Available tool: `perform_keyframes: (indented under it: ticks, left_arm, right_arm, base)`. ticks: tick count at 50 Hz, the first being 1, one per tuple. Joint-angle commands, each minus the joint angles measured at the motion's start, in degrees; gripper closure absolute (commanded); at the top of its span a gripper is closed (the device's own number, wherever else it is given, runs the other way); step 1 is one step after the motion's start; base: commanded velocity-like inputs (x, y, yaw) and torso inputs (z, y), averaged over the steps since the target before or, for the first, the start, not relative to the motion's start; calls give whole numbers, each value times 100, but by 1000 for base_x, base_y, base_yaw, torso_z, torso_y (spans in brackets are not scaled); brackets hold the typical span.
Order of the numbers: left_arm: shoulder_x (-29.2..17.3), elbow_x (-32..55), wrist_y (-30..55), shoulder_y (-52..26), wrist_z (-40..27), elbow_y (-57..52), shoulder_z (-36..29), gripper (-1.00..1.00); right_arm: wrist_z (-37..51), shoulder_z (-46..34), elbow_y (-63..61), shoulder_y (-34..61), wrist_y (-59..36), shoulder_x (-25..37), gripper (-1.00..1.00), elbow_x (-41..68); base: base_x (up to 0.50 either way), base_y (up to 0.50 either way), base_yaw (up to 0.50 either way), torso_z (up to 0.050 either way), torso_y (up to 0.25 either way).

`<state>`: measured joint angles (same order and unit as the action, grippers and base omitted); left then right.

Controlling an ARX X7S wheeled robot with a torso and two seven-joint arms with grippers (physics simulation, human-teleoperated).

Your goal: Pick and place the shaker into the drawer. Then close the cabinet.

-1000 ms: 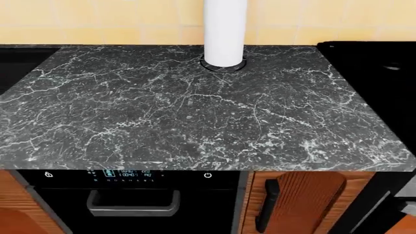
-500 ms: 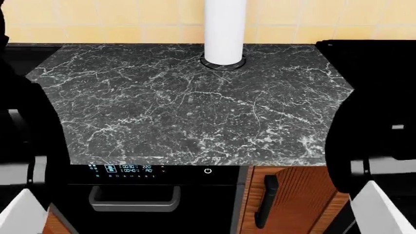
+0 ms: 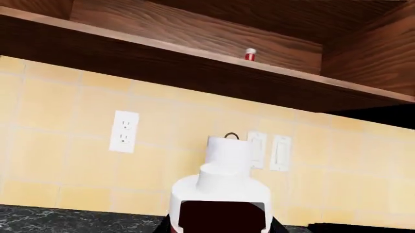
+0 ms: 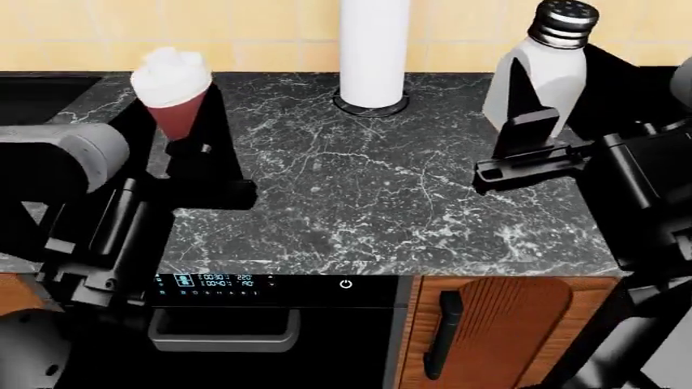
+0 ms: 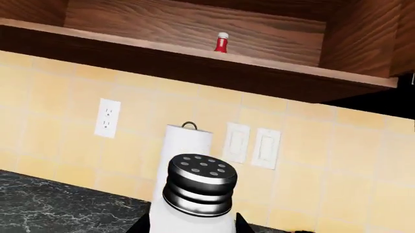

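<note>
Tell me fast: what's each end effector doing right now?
Left end effector: shut on the red bottle.
Right end effector: shut on the shaker.

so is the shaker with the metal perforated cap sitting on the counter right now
No, the shaker is lifted above the marble counter, gripped between the black jaws of the right gripper.
</note>
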<state>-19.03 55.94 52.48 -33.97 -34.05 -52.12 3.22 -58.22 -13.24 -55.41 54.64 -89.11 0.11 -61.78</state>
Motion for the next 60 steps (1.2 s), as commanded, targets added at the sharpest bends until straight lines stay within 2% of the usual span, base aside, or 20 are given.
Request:
perform_keyframes:
  ticks: [1, 10, 11, 12, 13, 14, 15, 16, 23, 24, 26, 60]
  left_arm:
    - [-155, -544, -532, 1500, 404, -551, -126, 100]
    - [-196, -872, -896, 1936, 590, -508, -277, 100]
    - [-199, -891, -928, 1967, 601, -498, -281, 100]
    - [-202, -915, -961, 2004, 615, -485, -289, 100]
    - [-204, -946, -995, 2038, 632, -471, -303, 100]
    - [-206, -980, -1029, 2073, 652, -458, -320, 100]
    - [-210, -1005, -1057, 2100, 666, -449, -335, 100]
    - [-214, -1019, -1074, 2115, 672, -441, -345, 100]
    - [-229, -1091, -1182, 2214, 701, -410, -419, 100]
    - [-232, -1105, -1199, 2230, 708, -406, -431, 100]
    - [-238, -1112, -1219, 2248, 710, -402, -447, 100]
    - [-320, -1267, -1493, 2340, 740, -253, -693, 100]
  right_arm:
    - [-815, 277, -459, -705, -89, -11, 100, -624]
    - [-846, 419, -459, -872, -89, -11, 100, -442]
    - [13, 1278, -459, -1732, 771, -10, 100, 417]
    - [873, 1181, -323, -2591, 1630, 849, 100, 1277]
    - [1732, 1217, -335, -2885, 2490, 1708, 100, 2136]
    - [2592, 1272, -424, -2369, 3199, 2568, 100, 2995]
    - [3451, 1250, -422, -2287, 3180, 3427, 100, 3855]
    - [4311, 1224, -418, -2275, 3194, 3608, 100, 4714]
    - [10327, 1100, -403, -2345, 3363, 3678, 100, 10730]
    - [10724, 1091, -398, -2373, 3397, 3680, 100, 11590]
    - [10718, 1069, -391, -2421, 3459, 3682, 100, 13153]
    - [10931, 858, -373, -2410, 3980, 4003, 100, 13412]
  base:
    - [0, 0, 0, 0, 0]
    - [0, 0, 0, 0, 0]
    - [0, 0, 0, 0, 0]
    - [0, 0, 0, 0, 0]
    - [0, 0, 0, 0, 0]
    - [0, 0, 0, 0, 0]
    - [0, 0, 0, 0, 0]
    - [0, 0, 0, 0, 10]
    - [0, 0, 0, 1, 0]
    - [0, 0, 0, 0, 0]
    - [-40, -348, 0, 0, 0]
    - [-82, -501, 0, 0, 0]
